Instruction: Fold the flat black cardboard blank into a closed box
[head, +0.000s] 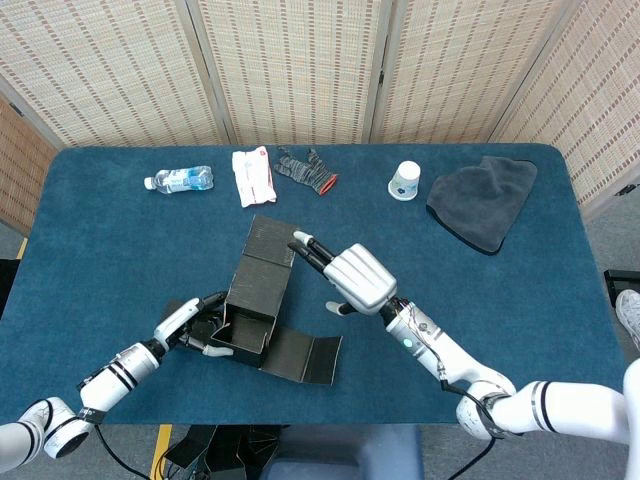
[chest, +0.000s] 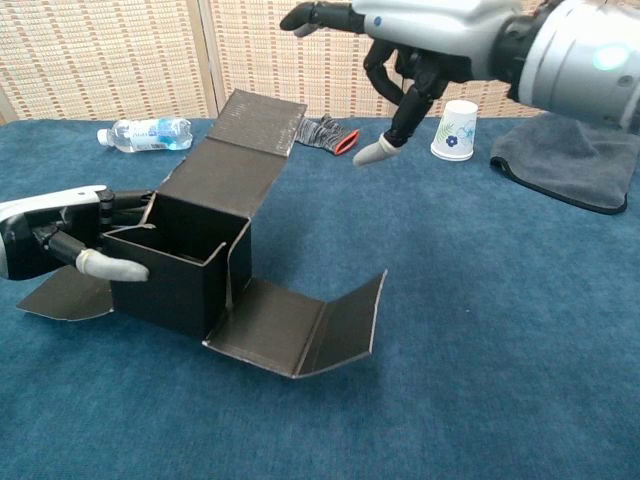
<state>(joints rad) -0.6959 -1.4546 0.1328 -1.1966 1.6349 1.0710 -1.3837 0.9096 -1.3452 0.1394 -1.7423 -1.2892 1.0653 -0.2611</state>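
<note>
The black cardboard box (head: 250, 310) (chest: 180, 275) stands partly folded near the table's front left, its top uncovered. Its lid flap (head: 264, 250) (chest: 238, 140) leans up and back. A creased front flap (head: 305, 355) (chest: 300, 325) lies on the cloth, its end turned up, and a side flap (chest: 58, 295) lies flat at the left. My left hand (head: 188, 325) (chest: 55, 245) grips the box's left wall, thumb across the front of it. My right hand (head: 350, 275) (chest: 420, 40) hovers right of the lid flap, fingers apart, touching nothing.
Along the far edge of the blue table (head: 520, 290) lie a water bottle (head: 180, 180) (chest: 140, 133), a white packet (head: 253, 176), a grey glove (head: 307, 170), a paper cup (head: 404, 181) (chest: 458, 130) and a dark cloth (head: 483, 200) (chest: 570, 165). Woven screens stand behind.
</note>
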